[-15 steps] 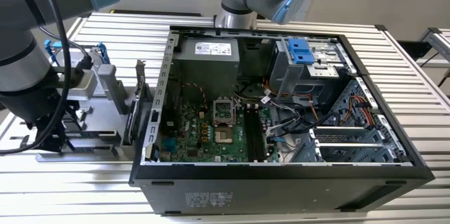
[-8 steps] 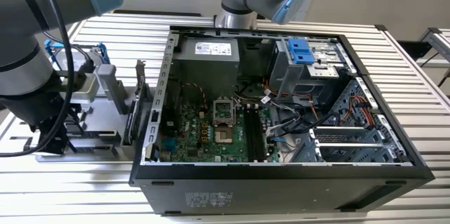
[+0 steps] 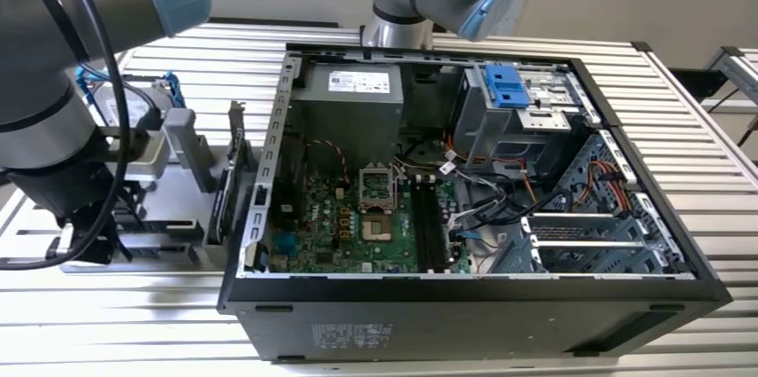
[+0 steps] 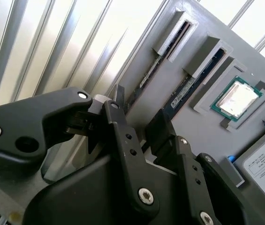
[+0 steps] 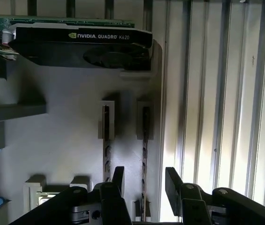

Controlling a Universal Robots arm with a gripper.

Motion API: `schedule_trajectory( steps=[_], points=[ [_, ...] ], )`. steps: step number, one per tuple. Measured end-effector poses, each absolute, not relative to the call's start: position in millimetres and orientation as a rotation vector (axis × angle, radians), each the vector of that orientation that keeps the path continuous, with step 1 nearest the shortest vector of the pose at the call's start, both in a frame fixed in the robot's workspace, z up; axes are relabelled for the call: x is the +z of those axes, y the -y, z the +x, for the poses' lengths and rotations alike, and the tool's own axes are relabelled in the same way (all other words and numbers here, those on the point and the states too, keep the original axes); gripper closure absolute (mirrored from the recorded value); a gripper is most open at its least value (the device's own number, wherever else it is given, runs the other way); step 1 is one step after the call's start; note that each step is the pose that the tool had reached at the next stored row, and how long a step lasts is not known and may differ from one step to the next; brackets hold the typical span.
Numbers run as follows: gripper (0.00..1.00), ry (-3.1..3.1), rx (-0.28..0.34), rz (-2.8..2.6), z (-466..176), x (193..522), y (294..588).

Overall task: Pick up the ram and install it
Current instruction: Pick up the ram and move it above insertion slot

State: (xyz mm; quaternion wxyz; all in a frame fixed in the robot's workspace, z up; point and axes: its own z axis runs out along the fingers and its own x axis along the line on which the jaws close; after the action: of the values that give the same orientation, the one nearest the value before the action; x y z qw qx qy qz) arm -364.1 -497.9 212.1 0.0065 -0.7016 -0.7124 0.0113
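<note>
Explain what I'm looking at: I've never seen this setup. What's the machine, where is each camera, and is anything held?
The exterior view shows a slatted table with an open computer case and, at that view's left, the robot arm over a grey parts holder. Both wrist views ride on the arm and look past its tool. The tool is open, straddling the ram, which stands on edge in the holder. Nothing is held.

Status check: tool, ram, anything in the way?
Tool open, centred over the ram standing in the gray holder. No grip yet. Second ram stick close beside one fingertip.
</note>
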Motion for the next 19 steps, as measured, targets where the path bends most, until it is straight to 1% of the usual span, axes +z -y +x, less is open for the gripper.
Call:
schedule_trajectory(
  steps=[13,19],
  points=[
    [0.0,2.23,0.033,-2.196,-364.1,195.9,497.9],
    [0.0,2.23,0.032,-2.197,-364.1,193.5,497.8]
  ],
)
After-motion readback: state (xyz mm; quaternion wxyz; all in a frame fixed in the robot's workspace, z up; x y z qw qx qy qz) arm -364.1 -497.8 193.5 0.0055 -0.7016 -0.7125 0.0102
